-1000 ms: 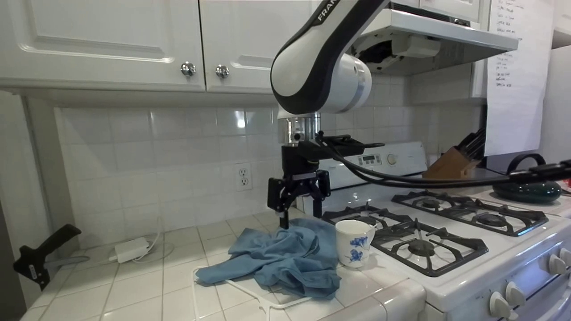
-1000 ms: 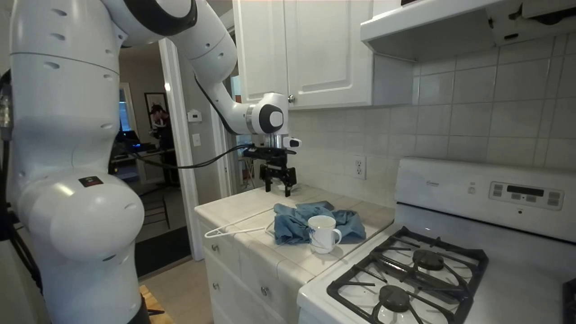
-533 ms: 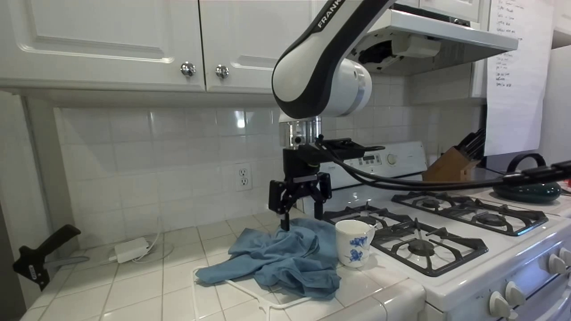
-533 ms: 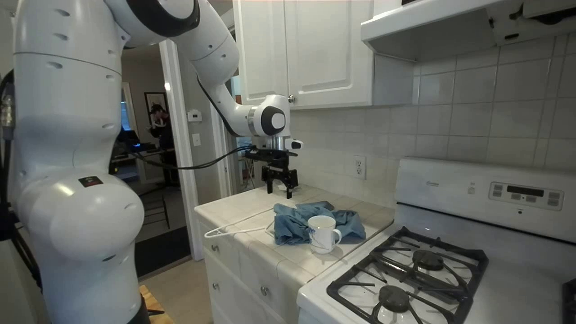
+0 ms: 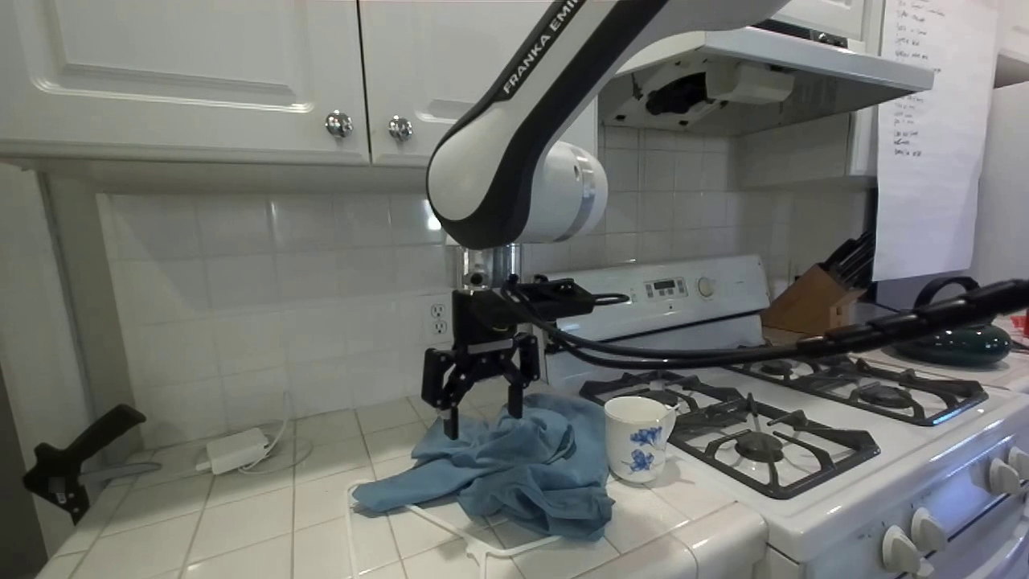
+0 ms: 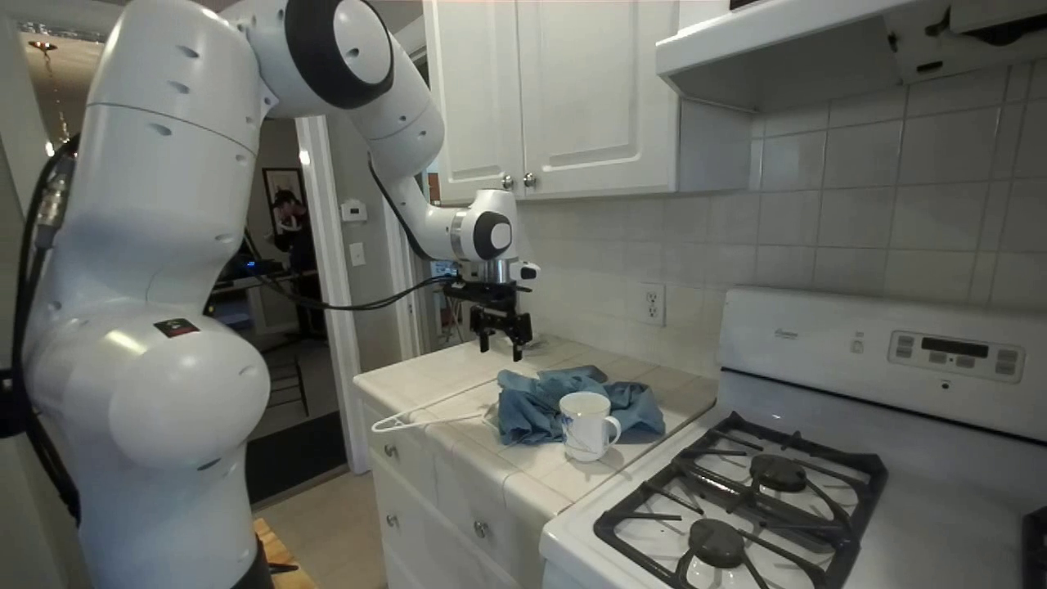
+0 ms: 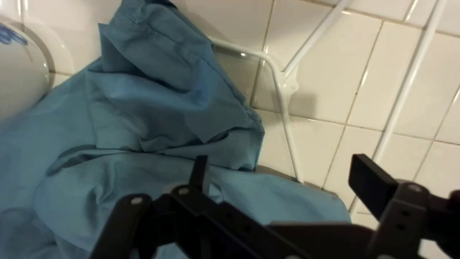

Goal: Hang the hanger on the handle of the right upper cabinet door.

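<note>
1. Tiled kitchen desk point(image 5: 241, 515) underneath, the claw point(image 5: 483, 418) hangs with jaws wide, empty; I judge no grasp made yet.
2. Below, the white hanger point(image 7: 281, 81) lies on the desk, partly under a blue cloth point(image 5: 530, 470); gripping and lifting remain.
3. Farther up, the handle point(image 5: 400, 129) of the right upper cabinet door point(image 5: 450, 48) bears nothing; hanging remains.
4. Counted outward: one claw, one hanger, one cloth, one mug point(image 5: 635, 442), two upper-door handles point(image 5: 338, 124).
</note>
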Available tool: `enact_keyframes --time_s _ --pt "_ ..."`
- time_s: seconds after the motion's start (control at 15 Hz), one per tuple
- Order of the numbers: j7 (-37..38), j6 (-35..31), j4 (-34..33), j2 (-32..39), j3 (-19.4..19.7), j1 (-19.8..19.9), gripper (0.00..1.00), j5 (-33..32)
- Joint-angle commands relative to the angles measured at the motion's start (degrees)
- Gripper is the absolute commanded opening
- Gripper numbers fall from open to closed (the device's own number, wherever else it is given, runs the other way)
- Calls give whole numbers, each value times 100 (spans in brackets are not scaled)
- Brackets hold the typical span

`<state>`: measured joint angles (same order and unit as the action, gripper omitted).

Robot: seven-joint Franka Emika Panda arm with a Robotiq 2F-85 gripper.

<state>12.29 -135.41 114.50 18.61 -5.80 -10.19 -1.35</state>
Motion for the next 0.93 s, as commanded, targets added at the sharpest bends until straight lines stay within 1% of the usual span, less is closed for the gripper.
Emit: enact_keyframes --time_s 0.0,0.33,0.53,0.73,0.87 --pt "-142 -144 -430 476 -93 -159 100 -67" --pt "-242 -335 -500 844 -74 -349 100 -136" --pt "-179 -546 -448 997 37 -441 100 -303" --pt "-186 -706 -459 1167 96 -443 100 -395" --pt "-211 -886 -493 1280 168 -507 100 -583"
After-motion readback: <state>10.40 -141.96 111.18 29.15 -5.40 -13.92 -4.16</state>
